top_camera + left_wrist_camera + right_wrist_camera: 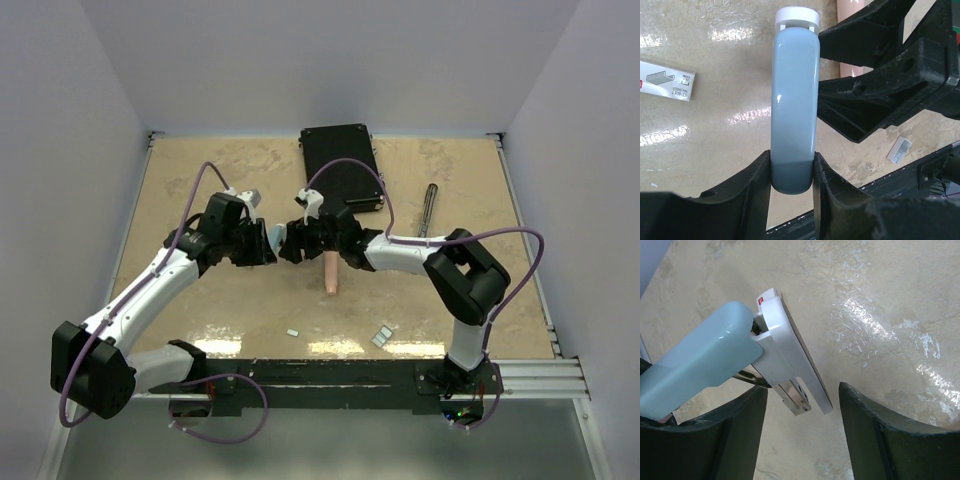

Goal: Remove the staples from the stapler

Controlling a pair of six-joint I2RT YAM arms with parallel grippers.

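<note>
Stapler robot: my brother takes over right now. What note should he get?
Left gripper: shut on the stapler, held above the table.
Right gripper: open, jaws either side of the stapler's white end, not gripping.
Staples: a few strips lie by the table's near edge.
Done: some staples are out.
To do: cannot see whether more remain inside; check, then pull them out.

stapler (795, 100) mid-table, staples (381, 337) before it, case (340, 165) behind
</note>
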